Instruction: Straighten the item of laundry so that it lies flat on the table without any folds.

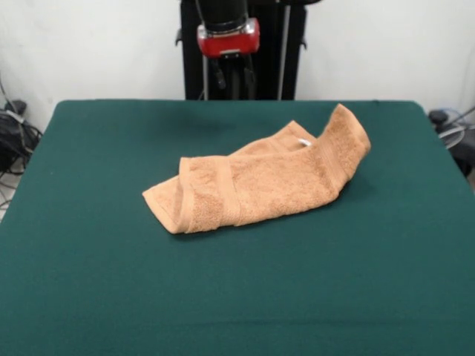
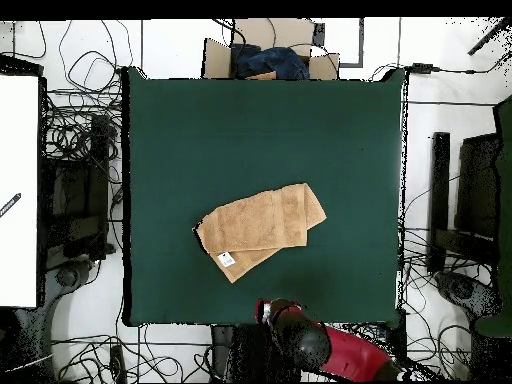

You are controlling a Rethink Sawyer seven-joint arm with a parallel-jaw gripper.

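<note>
The item of laundry (image 1: pixel 260 182) is a peach-orange towel lying folded over itself in a long bundle, slanted across the middle of the table (image 1: pixel 111 282). A small white tag (image 1: pixel 304 142) shows on its far edge. From overhead, the item of laundry (image 2: pixel 262 225) sits slightly toward the robot's side of the table (image 2: pixel 180 130), with its tag (image 2: pixel 227 259) at the corner nearest the arm. My gripper (image 1: pixel 230 74) hangs under a red band over the far table edge, drawn back from the towel and touching nothing. In the overhead view the gripper (image 2: pixel 270 311) is at the table's bottom edge.
Bare green cloth surrounds the towel on all sides. A cardboard box (image 2: pixel 270 60) with something blue in it stands beyond the table's top edge in the overhead view. Cables (image 2: pixel 75 110) and dark equipment (image 2: pixel 470 200) lie on the floor beside the table.
</note>
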